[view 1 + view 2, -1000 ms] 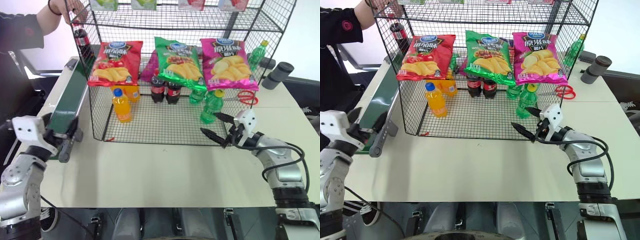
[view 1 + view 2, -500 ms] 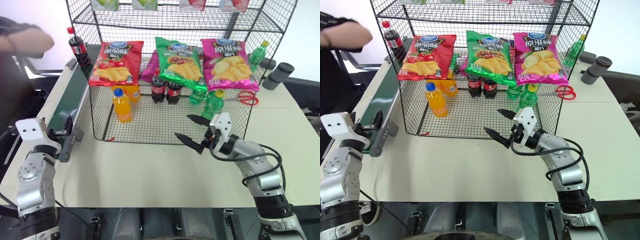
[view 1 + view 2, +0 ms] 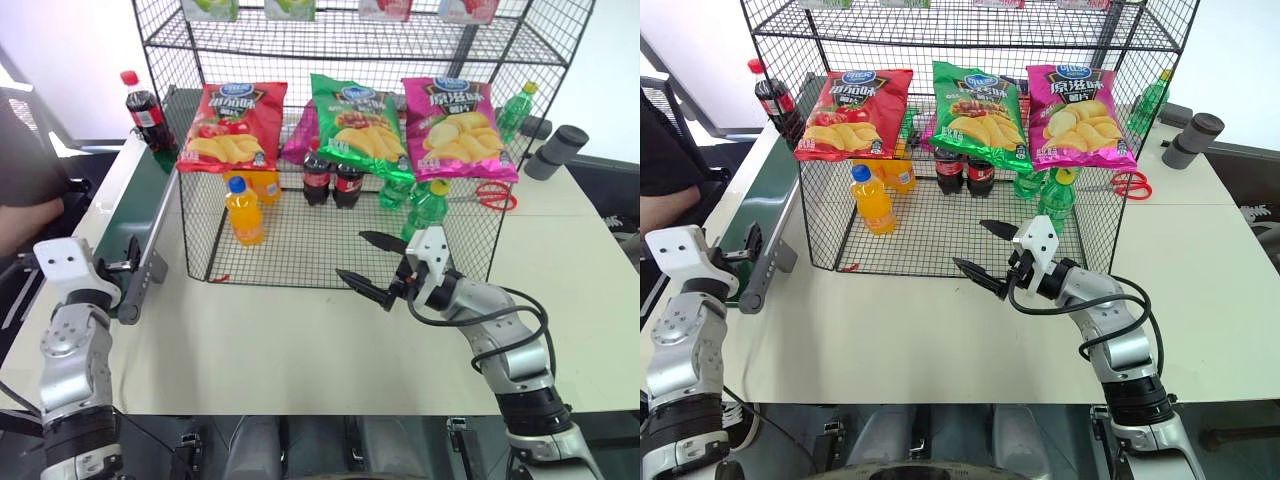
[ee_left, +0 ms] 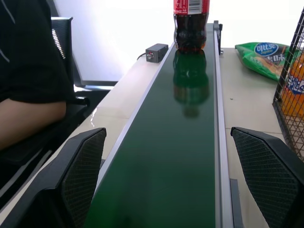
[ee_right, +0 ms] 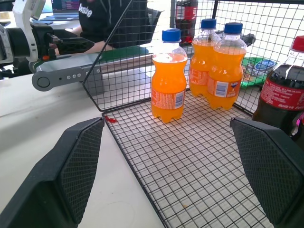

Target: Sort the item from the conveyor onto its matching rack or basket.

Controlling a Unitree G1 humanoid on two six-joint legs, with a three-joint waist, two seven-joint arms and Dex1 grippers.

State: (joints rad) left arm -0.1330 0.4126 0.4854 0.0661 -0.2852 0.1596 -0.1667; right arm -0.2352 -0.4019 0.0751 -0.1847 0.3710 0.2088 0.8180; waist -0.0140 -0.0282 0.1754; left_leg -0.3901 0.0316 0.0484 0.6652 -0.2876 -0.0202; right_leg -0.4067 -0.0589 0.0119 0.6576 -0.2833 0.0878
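Observation:
A cola bottle (image 3: 140, 110) with a red cap and label stands upright at the far end of the dark green conveyor (image 3: 135, 215), beside the rack's left side. My left gripper (image 4: 175, 190) sits open at the belt's near end, pointing along it toward the bottle (image 4: 190, 23), well short of it. The black wire rack (image 3: 330, 255) holds drinks on its grid floor. My right gripper (image 3: 352, 255) hangs open and empty at the rack's front edge, facing the orange bottles (image 5: 167, 80).
Three chip bags (image 3: 355, 120) hang across the rack's front. Two cola bottles (image 3: 330, 178) and green bottles (image 3: 425, 210) stand inside. Red scissors (image 3: 490, 195) and a grey cylinder (image 3: 556, 150) lie at the right. A person (image 4: 28, 85) sits left of the conveyor.
The person's hand let go of the cola bottle and drew back; the bottle has travelled a little nearer on the belt. My right gripper swung left along the rack's front.

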